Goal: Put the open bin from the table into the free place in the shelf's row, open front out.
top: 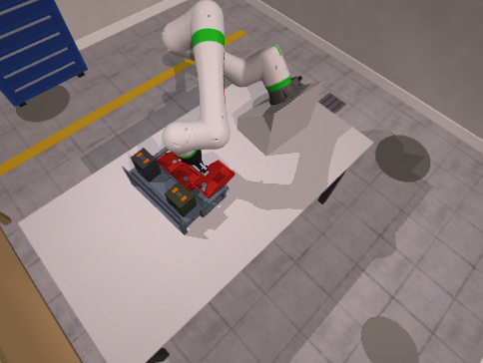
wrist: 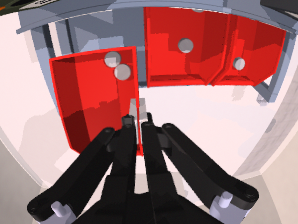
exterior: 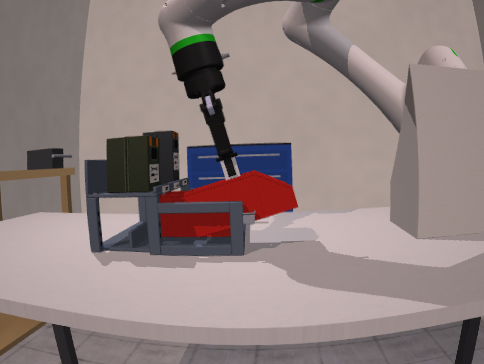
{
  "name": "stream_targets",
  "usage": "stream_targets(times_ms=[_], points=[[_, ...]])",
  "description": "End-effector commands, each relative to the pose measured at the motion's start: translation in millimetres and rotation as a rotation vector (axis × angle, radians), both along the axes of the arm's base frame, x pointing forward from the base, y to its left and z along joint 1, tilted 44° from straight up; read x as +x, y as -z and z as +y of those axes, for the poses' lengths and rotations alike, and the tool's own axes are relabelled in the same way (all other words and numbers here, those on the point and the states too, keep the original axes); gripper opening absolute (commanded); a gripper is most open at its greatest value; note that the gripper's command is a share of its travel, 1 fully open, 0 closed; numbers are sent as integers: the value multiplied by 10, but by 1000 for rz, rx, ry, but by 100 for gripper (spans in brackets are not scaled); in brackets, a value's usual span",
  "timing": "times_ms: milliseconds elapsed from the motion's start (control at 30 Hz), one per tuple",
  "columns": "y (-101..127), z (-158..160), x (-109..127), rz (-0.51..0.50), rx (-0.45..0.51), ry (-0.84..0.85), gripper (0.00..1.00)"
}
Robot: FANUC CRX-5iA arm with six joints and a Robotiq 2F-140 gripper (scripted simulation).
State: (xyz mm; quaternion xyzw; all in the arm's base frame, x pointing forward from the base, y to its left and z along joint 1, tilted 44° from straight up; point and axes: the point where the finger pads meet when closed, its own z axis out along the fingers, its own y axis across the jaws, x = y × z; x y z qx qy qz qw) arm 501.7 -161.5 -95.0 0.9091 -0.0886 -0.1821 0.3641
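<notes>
The red open bin (exterior: 250,196) is tilted, its rear end inside the grey shelf (exterior: 165,222) and its front end raised and sticking out over the front lip. My gripper (exterior: 231,171) comes down from above and is shut on the bin's thin side wall. In the wrist view the fingers pinch that wall, and two grey round parts (wrist: 117,66) lie in the bin (wrist: 93,99). Two more red bins (wrist: 186,46) (wrist: 249,50) stand side by side in the shelf to its right, each with a grey part. In the top view the held bin (top: 218,178) is at the row's right end.
Two dark boxes (exterior: 142,162) stand on the shelf's top board, above the bins' rear ends. The arm's grey pedestal (exterior: 440,160) stands at the table's right end. A blue cabinet (top: 35,45) stands on the floor far off.
</notes>
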Motion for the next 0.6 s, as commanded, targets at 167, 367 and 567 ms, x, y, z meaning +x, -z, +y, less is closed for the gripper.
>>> stream_targets(times_ms=[167, 367, 567], points=[[5, -3, 1, 0, 0, 0, 0], [14, -12, -1, 0, 0, 0, 0], [22, -20, -2, 0, 0, 0, 0]])
